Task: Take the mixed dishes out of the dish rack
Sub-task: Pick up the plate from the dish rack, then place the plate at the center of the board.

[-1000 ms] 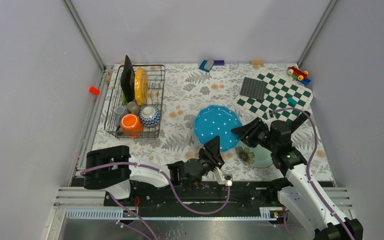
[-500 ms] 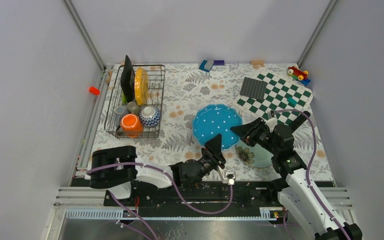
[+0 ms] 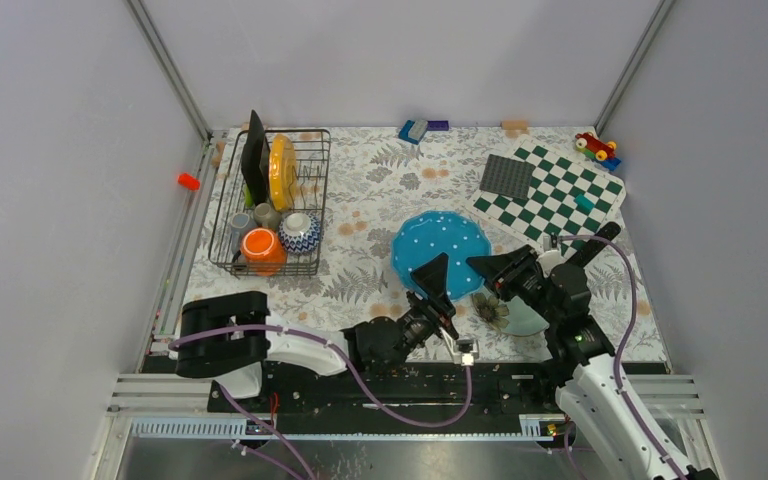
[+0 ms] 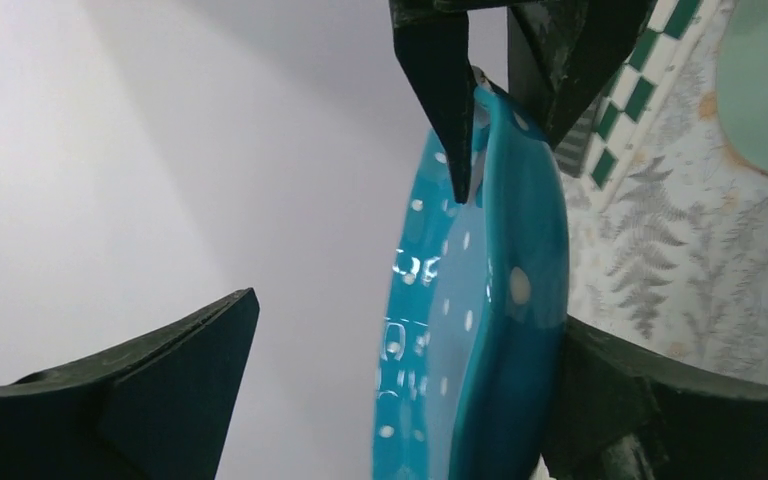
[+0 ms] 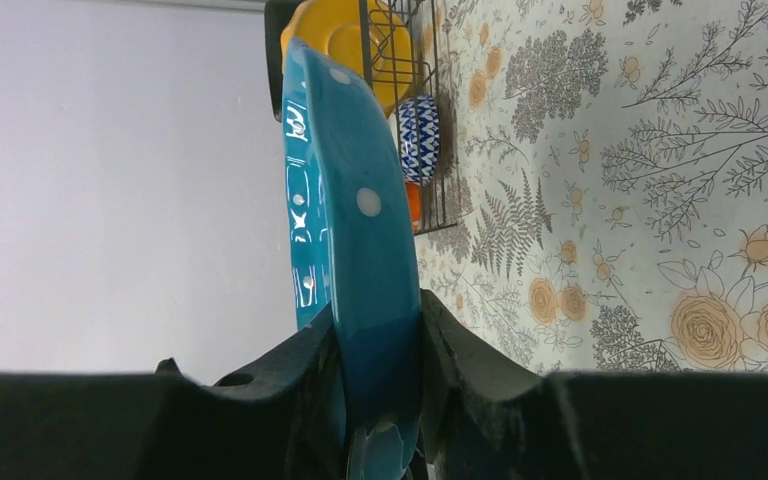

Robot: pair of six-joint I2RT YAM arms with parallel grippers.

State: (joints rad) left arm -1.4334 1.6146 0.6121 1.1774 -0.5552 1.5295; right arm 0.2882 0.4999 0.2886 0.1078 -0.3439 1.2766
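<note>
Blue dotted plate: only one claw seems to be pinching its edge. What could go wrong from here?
1. The right gripper pinches the blue dotted plate only at its rim, so it could pivot or slip out.
2. The left gripper is open with a finger on each side of the plate, one seemingly touching it. Pulling away could knock it.
3. If dropped, it might strike the pale green plate lying close by.

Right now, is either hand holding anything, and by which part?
The right hand pinches the blue white-dotted plate by its rim; the left hand stands open around it.
</note>
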